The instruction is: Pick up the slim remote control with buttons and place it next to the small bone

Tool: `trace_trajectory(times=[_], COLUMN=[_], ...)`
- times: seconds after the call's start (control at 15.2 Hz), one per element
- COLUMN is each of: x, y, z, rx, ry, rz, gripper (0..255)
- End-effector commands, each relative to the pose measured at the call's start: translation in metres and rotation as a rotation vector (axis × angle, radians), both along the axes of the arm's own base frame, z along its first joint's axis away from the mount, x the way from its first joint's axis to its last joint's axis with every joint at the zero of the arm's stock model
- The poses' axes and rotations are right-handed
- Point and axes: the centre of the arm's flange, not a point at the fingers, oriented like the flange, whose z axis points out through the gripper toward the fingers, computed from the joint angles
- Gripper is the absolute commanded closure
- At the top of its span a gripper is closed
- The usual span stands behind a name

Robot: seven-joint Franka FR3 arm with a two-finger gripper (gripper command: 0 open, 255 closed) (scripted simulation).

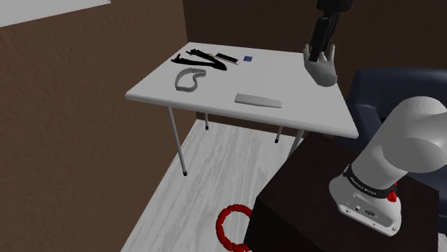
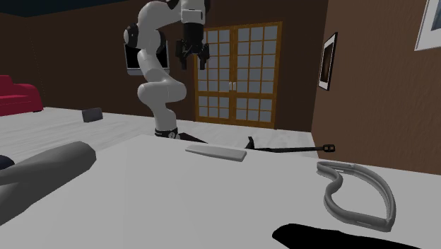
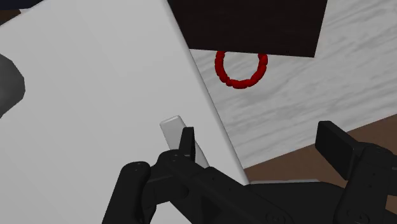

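The slim grey remote (image 1: 258,100) lies flat on the white table (image 1: 304,111), near the edge that faces the stand. A grey curved bone-like piece (image 1: 188,80) lies further toward the shoulder view's left. My black gripper (image 1: 321,49) hangs open high above the table's right part, holding nothing. In the second exterior view the gripper (image 2: 192,56) is well above the remote (image 2: 215,152), and the bone (image 2: 353,194) lies nearer the camera. In the wrist view the remote (image 3: 173,129) shows just past one finger (image 3: 186,141) of the gripper (image 3: 261,143).
A rounded grey object (image 1: 321,70) stands on the table off to the side of the gripper. Black shapes (image 1: 204,57), a short dark bar (image 1: 226,57) and a small blue item (image 1: 248,59) lie at the far edge. A red ring (image 1: 233,228) lies on the floor by the stand (image 1: 308,207).
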Motion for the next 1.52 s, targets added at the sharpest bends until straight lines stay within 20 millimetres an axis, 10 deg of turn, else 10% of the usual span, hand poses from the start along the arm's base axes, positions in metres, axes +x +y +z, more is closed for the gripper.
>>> trace_trajectory(times=[0.0,1.45], x=[0.0,0.171], y=[0.0,-0.058], z=[0.0,-0.222], rx=[0.0,0.023], ry=[0.0,-0.044], rz=[0.0,0.342], gripper=[0,0])
